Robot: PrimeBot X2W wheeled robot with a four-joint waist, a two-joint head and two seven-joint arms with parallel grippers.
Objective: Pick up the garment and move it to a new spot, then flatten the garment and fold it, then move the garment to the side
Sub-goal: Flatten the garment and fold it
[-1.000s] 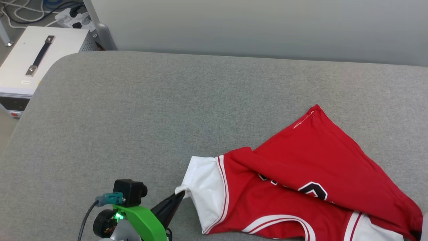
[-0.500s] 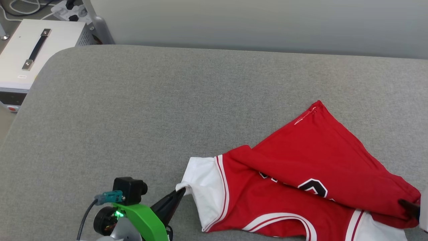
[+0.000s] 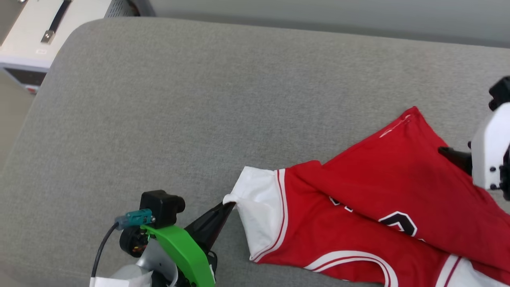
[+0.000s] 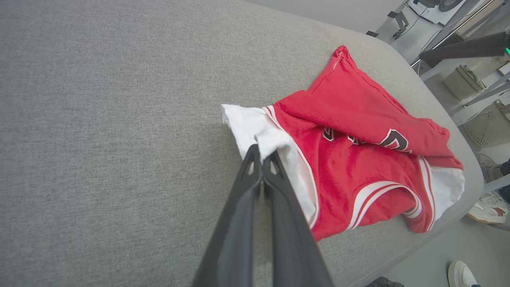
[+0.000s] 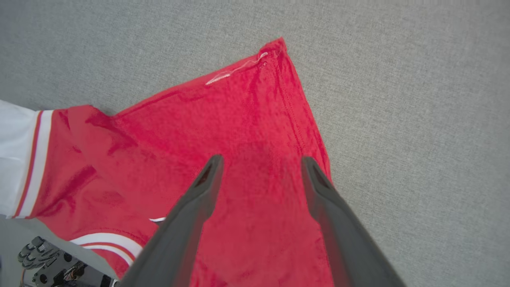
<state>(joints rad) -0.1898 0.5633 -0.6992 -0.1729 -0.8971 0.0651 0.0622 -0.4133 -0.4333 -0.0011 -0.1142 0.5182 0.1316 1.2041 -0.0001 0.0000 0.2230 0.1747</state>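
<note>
At the upper left of the head view a white box [image 3: 87, 12] with a black handle stands just beyond the grey upholstered surface [image 3: 159, 99]. At the lower left, the left gripper [image 3: 228, 206] reaches out from behind a green bracket [image 3: 179, 251]. Its fingers are pressed together on the corner of the white sleeve [image 3: 259, 207] of the garment [image 3: 358, 187], pinching it. The garment lies rumpled on the surface across the lower right of the frame. A red flap is folded over part of the black-and-white print [image 3: 398, 222], and one red corner points toward the upper right. At the right edge, the right gripper [image 5: 261, 160] hangs over that red flap with its fingers spread wide. Whether the tips touch the cloth I cannot tell.
</note>
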